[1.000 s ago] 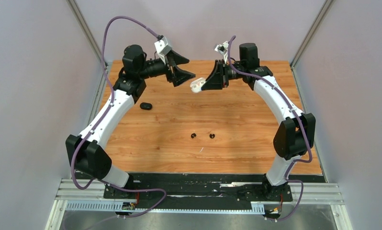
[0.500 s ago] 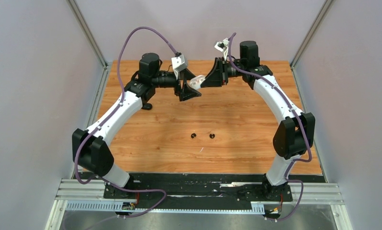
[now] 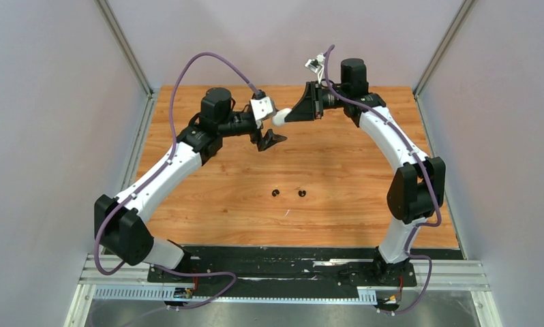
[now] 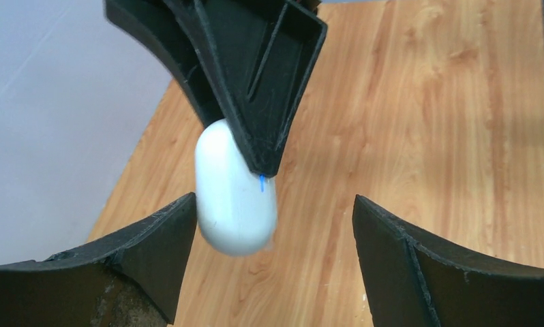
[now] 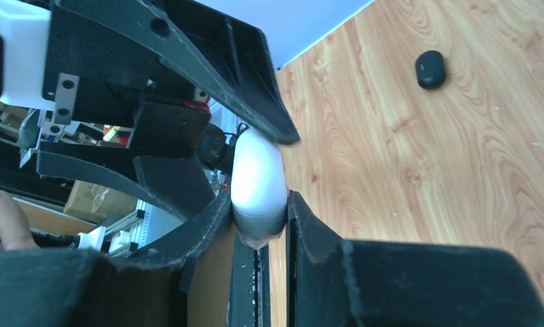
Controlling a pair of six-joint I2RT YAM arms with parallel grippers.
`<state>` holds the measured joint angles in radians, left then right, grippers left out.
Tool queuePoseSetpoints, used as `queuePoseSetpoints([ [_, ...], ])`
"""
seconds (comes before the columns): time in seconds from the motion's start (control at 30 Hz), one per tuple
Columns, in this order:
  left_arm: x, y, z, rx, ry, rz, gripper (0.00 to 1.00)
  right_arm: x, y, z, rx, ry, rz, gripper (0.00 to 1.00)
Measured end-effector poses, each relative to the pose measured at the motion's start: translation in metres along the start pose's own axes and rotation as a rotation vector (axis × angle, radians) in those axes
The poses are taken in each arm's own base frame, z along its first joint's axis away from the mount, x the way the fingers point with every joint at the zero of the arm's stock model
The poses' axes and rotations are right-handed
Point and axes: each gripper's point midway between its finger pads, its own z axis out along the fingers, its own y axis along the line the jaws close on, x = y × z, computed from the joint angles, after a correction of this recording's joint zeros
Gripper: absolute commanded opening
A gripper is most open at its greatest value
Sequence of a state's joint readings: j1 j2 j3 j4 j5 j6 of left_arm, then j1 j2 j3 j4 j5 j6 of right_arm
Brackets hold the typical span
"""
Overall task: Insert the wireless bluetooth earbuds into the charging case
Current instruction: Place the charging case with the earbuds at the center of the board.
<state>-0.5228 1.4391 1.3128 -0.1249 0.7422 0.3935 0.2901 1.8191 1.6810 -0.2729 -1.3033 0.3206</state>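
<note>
The white charging case (image 4: pixel 235 197) hangs in the air over the back of the table, its far end pinched by my right gripper (image 5: pixel 259 204), which is shut on it. My left gripper (image 4: pixel 273 204) is open, one finger (image 4: pixel 153 252) close beside the case and the other finger (image 4: pixel 426 266) well apart from it. From above, the left gripper (image 3: pixel 273 126) meets the right gripper (image 3: pixel 286 116) at the case (image 3: pixel 280 118). Two black earbuds (image 3: pixel 275 193) (image 3: pixel 301 193) lie side by side on the wood mid-table.
A black pebble-shaped case (image 5: pixel 430 69) lies on the wooden table (image 3: pixel 351 177); from above my left arm hides it. Grey walls close in the table at left, right and back. Both arm bases stand at the near edge.
My left arm came down and turned, bringing its open fingers around the white case. My right gripper shifted the case slightly toward the back. The left arm now covers the black case.
</note>
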Motion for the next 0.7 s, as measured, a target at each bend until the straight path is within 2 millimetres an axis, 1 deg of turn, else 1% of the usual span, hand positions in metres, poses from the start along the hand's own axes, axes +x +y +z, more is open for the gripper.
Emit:
queuePoseSetpoints([
  [0.07,0.002,0.006,-0.002,-0.056,0.016,0.011,0.93,0.000,-0.006,-0.003,0.017,-0.011,-0.003,0.00],
  [0.1,0.003,0.011,-0.004,-0.089,0.025,0.014,0.96,0.003,-0.012,-0.007,0.031,-0.019,0.007,0.00],
  [0.17,0.003,0.024,-0.007,-0.163,0.039,0.019,0.97,0.012,-0.027,-0.016,0.070,-0.032,0.050,0.00],
  [0.27,0.005,0.039,-0.015,-0.250,0.060,-0.006,0.97,0.037,-0.057,-0.038,0.175,-0.059,0.165,0.00],
  [0.33,0.011,0.047,-0.021,-0.296,0.081,-0.044,0.97,0.057,-0.076,-0.052,0.266,-0.071,0.251,0.00],
  [0.37,0.016,0.050,-0.024,-0.319,0.096,-0.068,0.97,0.070,-0.087,-0.061,0.322,-0.078,0.297,0.00],
  [0.43,0.027,0.055,-0.030,-0.372,0.136,-0.127,0.98,0.093,-0.102,-0.074,0.410,-0.082,0.376,0.00],
  [0.5,0.042,0.061,-0.037,-0.435,0.192,-0.207,0.98,0.120,-0.114,-0.082,0.484,-0.072,0.454,0.01],
  [0.53,0.050,0.063,-0.039,-0.461,0.215,-0.250,0.99,0.129,-0.117,-0.085,0.508,-0.064,0.485,0.02],
  [0.6,0.065,0.064,-0.045,-0.497,0.254,-0.329,1.00,0.144,-0.125,-0.090,0.554,-0.052,0.540,0.03],
  [0.7,0.080,0.063,-0.052,-0.531,0.286,-0.426,1.00,0.150,-0.137,-0.096,0.597,-0.053,0.558,0.04],
])
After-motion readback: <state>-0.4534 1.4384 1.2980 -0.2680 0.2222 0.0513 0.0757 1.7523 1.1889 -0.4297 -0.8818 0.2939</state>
